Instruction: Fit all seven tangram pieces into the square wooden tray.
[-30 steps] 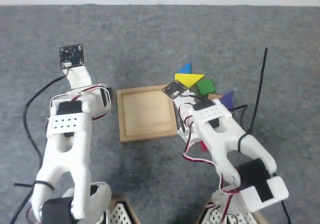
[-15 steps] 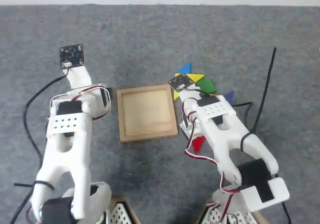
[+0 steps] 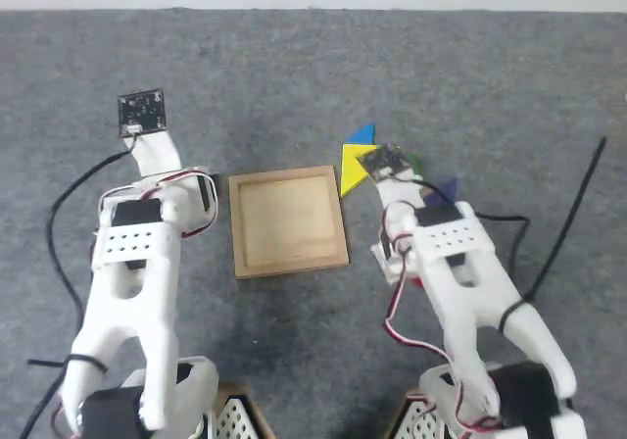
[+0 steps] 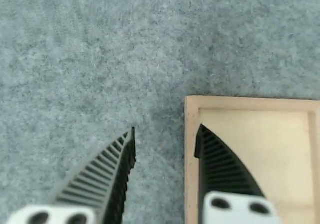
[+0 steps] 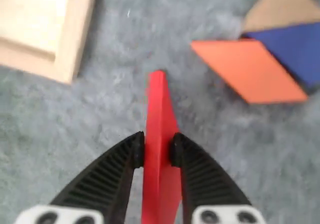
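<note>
I see right claw (image 5: 157,138) pinching red piece (image 5: 159,99) upright on edge, 3 o'clock of tray (image 3: 235,225); left claw (image 4: 166,130) half open in the air just outside tray's 9 o'clock rim; yellow piece (image 3: 352,162) at tray's 1 o'clock

Matt wooden tray (image 3: 287,221), fuzzy carpet (image 3: 294,76)

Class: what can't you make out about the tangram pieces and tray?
High view: the right arm covers most pieces, so seven cannot be counted; green piece peeks out.
Right wrist view: red piece, edge-on in the right gripper, shape unclear.
Left wrist view: tray cut off by the edge.
</note>
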